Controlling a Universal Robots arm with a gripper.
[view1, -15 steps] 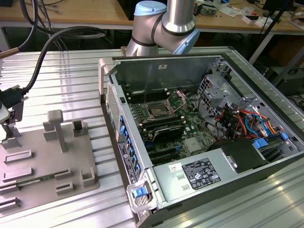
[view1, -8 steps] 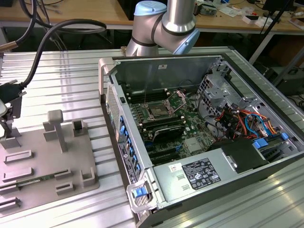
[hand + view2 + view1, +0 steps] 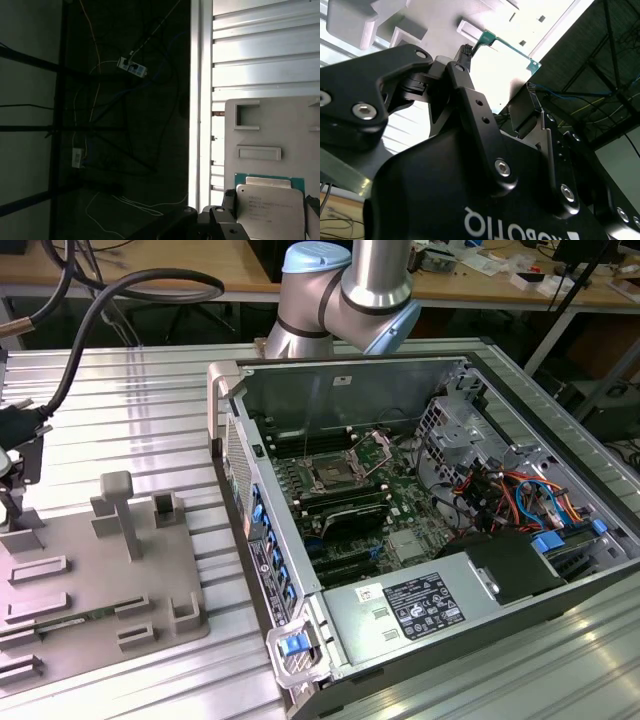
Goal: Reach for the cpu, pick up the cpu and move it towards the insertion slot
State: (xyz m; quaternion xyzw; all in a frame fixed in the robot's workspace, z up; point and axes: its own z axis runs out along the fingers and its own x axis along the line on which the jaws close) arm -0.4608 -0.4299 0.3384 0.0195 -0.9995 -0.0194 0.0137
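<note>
**One hand clamped on the cpu, slot well apart**

I read the hand point(image 3: 270, 199) as clenched on the cpu point(image 3: 270, 210). In the first wrist view a dark pad point(image 3: 229, 199) butts against one edge of the chip and its mate sits against the opposite edge, with no gap I can make out. The second wrist view agrees: the cpu point(image 3: 504, 65) shows bright and green-rimmed between the black fingers point(image 3: 462, 80). The chip is close to square (so no long axis worth logging), metal lid toward the first wrist camera. The grey tray point(image 3: 280, 125) is behind it. The chip no longer rests on the tray but hangs well clear of it.

The relation that matters: the tray point(image 3: 80, 540) sits on the ribbed surface point(image 3: 150, 390) at the exterior view's left. The insertion slot point(image 3: 330, 477) lies toward the exterior view's right, inside the open computer case point(image 3: 340, 390) on the green motherboard point(image 3: 405, 510). The two are well apart, and the case's side wall stands between them. My judgement: the cpu is gripped, and the carry to the slot is not yet done.
</note>
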